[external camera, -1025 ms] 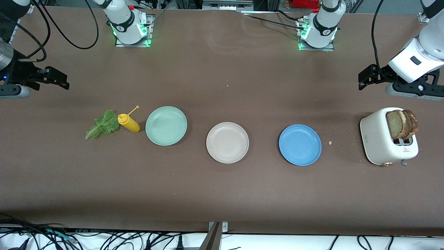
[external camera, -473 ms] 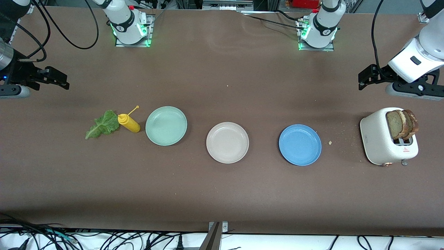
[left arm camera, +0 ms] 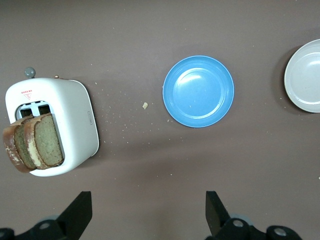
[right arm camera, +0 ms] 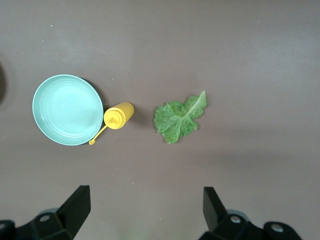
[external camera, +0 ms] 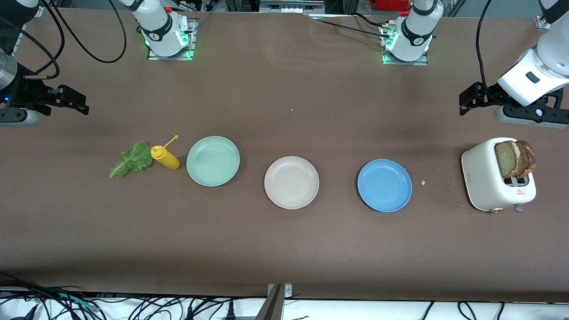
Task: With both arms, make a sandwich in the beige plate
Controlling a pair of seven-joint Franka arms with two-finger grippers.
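Beige plate [external camera: 291,182] bare; only right wrist view shows lettuce [right arm camera: 179,118] veins.

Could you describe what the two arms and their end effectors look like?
Both arms are white and jointed with black bands, green lights glowing at their bases and black cables trailing. The left end effector and right end effector are black with two flat fingers; a blue light glows near the right one.

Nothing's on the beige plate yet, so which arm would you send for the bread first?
The left, probably. Its open left gripper hangs over the table right by the toaster holding both bread slices. The right gripper waits at the lettuce end.
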